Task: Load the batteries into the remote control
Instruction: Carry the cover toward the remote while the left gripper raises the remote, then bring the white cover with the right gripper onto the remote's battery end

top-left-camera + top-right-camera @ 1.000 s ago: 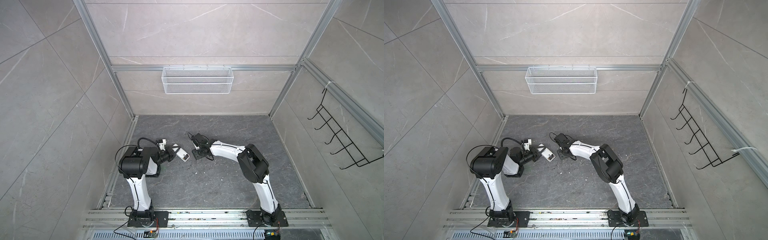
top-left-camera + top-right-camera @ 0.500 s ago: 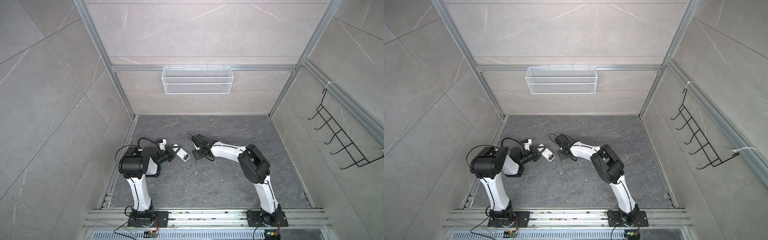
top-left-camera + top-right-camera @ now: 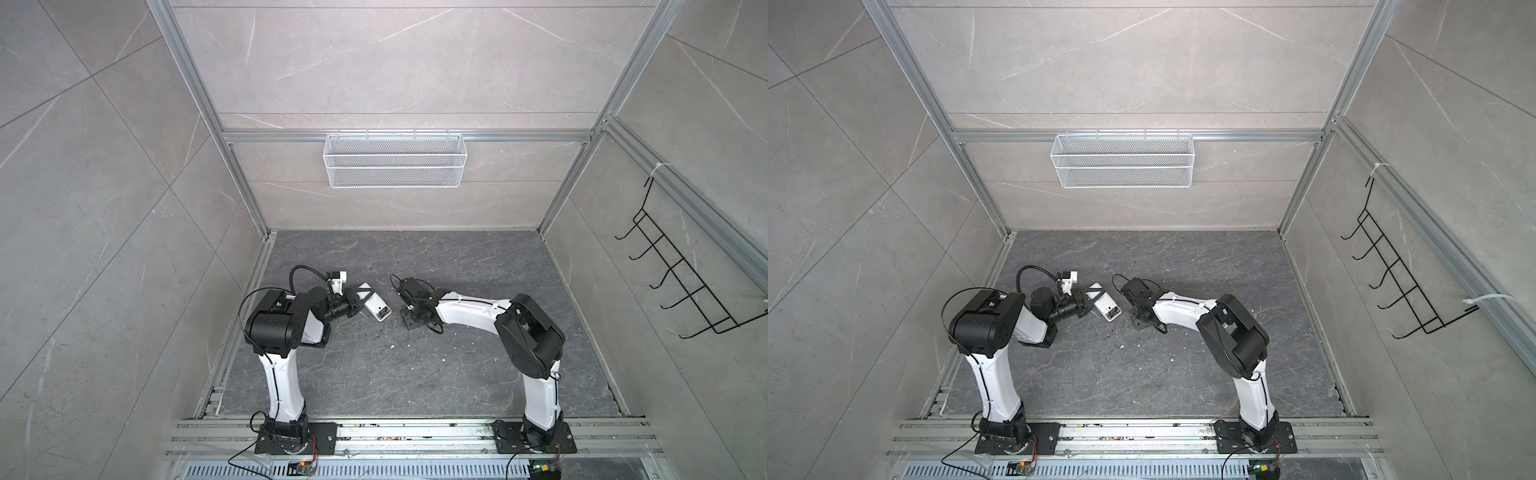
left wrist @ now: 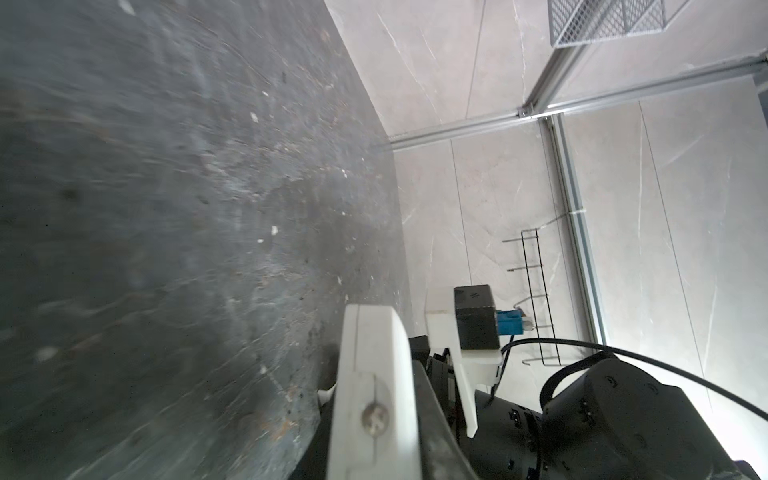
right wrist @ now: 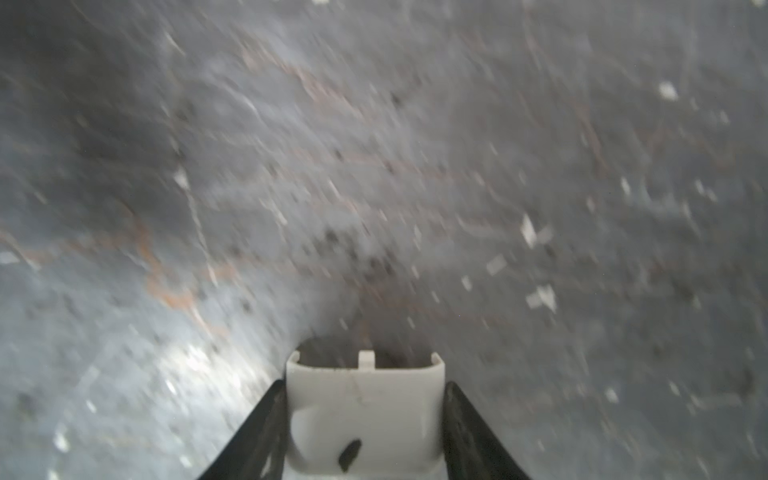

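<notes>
Remote control (image 3: 376,306) was gripped at one end by the left gripper (image 3: 362,297), whose dark jaws were closed tight on its white body. In both top views it was seen slanting over the dark grey floor (image 3: 374,386), left of the middle, between the two arms. Its free end was turned toward the right gripper (image 3: 409,318). That free end (image 3: 1111,312) showed an opened recess with small marks inside. Whether batteries lay in it could not be told at that size. In the left wrist view the remote control (image 4: 374,365) was seen edge-on, close beside the floor. Whether it touched the floor could not be told.

The right gripper (image 5: 365,384) was closed to a middling width on a small white cover plate (image 5: 365,411). The plate was clamped by its two side edges between the black fingers (image 5: 257,432). A small tab stood out at the middle of its far edge. The floor beyond the plate was blurred in that view. In a top view the right gripper (image 3: 1139,321) was seen low over the floor, near the free end of the remote control (image 3: 1105,306) but apart from it.

White specks (image 5: 540,297) were scattered over the floor. A white wire basket (image 3: 395,162) was hung on the back wall, and a black hook rack (image 3: 685,286) on the right wall.
</notes>
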Robot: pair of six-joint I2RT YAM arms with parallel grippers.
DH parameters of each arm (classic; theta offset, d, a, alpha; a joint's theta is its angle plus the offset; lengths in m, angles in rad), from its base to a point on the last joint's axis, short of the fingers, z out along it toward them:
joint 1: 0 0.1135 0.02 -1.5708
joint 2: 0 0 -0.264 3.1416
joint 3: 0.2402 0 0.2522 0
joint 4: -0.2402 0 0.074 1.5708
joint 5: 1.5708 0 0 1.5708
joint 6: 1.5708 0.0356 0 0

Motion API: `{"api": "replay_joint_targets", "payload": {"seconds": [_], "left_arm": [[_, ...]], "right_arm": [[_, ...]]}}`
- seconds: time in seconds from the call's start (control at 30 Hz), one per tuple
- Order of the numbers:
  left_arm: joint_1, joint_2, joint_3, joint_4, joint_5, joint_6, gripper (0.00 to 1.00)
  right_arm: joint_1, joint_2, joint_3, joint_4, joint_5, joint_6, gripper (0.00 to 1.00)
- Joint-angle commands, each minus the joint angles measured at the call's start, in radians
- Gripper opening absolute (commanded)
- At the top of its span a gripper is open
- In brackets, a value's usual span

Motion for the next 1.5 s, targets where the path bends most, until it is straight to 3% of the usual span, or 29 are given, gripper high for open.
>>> {"api": "replay_joint_targets", "payload": {"seconds": [0.0, 0.17, 0.27, 0.37, 0.5, 0.63, 0.87, 1.17, 1.47], "left_arm": [[-0.052, 0.046, 0.071, 0.018, 0.054, 0.0, 0.0], [-0.148, 0.123, 0.225, -0.04, 0.114, 0.08, 0.0], [-0.191, 0.136, 0.309, -0.217, 0.189, 0.203, 0.0], [-0.219, 0.13, 0.325, -0.407, 0.173, 0.368, 0.0], [-0.228, 0.157, 0.358, -0.434, 0.161, 0.413, 0.0], [-0.228, 0.187, 0.376, -0.339, 0.189, 0.358, 0.0], [-0.239, 0.229, 0.427, -0.387, 0.212, 0.344, 0.0], [-0.287, 0.235, 0.447, -0.483, 0.171, 0.413, 0.0], [-0.308, 0.276, 0.449, -0.415, 0.156, 0.344, 0.0]], "right_arm": [[-0.039, -0.112, -0.1, -0.031, 0.013, 0.069, 0.45], [-0.098, -0.269, -0.266, 0.018, -0.033, 0.106, 0.45], [-0.121, -0.338, -0.333, 0.038, -0.074, 0.114, 0.45], [-0.12, -0.393, -0.366, 0.023, -0.106, 0.135, 0.44], [-0.119, -0.468, -0.44, 0.054, -0.125, 0.179, 0.44], [-0.112, -0.48, -0.435, 0.037, -0.145, 0.172, 0.44], [-0.098, -0.497, -0.401, 0.011, -0.129, 0.149, 0.44], [-0.034, -0.466, -0.405, 0.145, -0.124, 0.183, 0.44], [0.016, -0.399, -0.384, 0.162, -0.083, 0.209, 0.44]]}}
